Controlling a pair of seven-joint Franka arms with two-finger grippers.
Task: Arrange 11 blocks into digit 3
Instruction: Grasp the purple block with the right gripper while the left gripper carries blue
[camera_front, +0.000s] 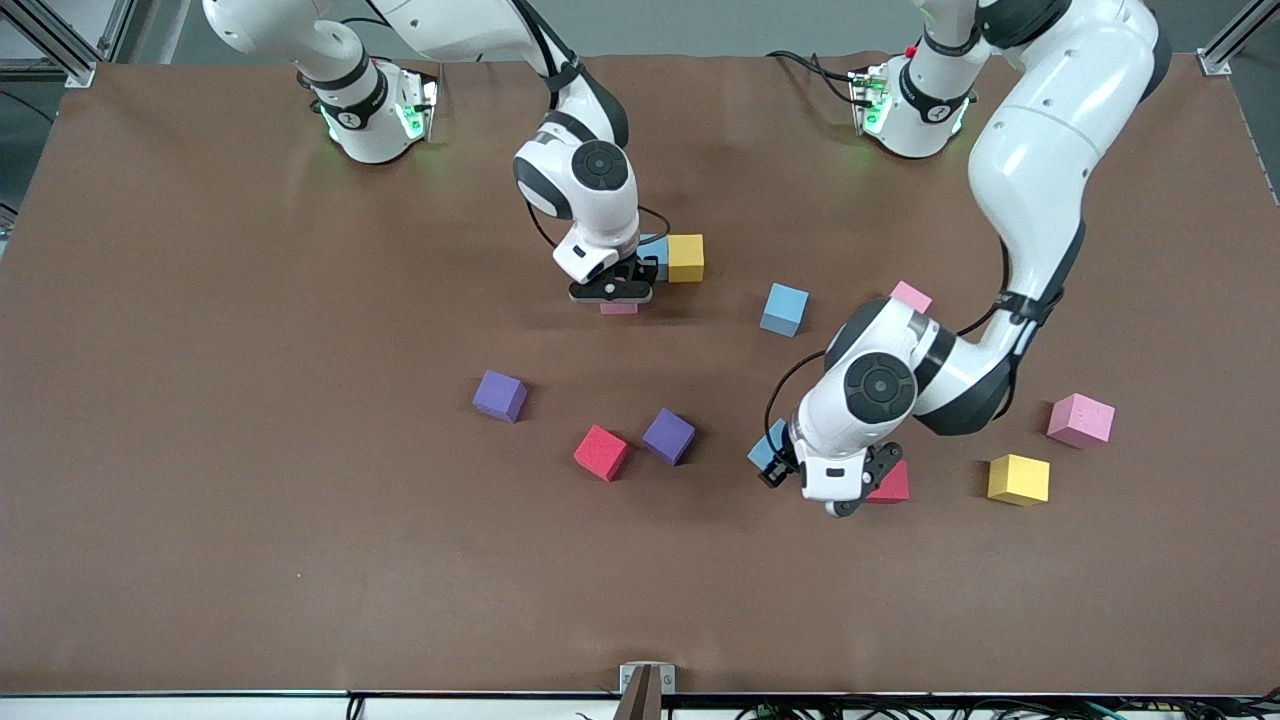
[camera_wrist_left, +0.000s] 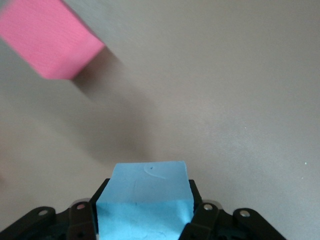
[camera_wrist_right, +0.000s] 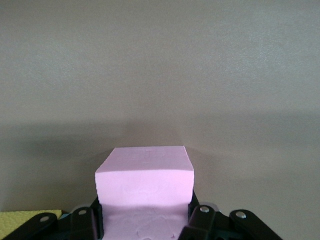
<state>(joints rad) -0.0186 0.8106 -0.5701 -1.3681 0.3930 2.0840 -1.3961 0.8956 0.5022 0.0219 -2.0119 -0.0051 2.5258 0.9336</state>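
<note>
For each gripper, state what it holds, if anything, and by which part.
The left gripper grips a light blue block by two facing sides. The right gripper grips a pink block the same way.

From the front, my right wrist covers most of the pink block and the light blue block beside the yellow one. My left wrist hides much of another light blue block and a red block. In my left wrist view, a red block is blurred and cut off by the edge.
</note>
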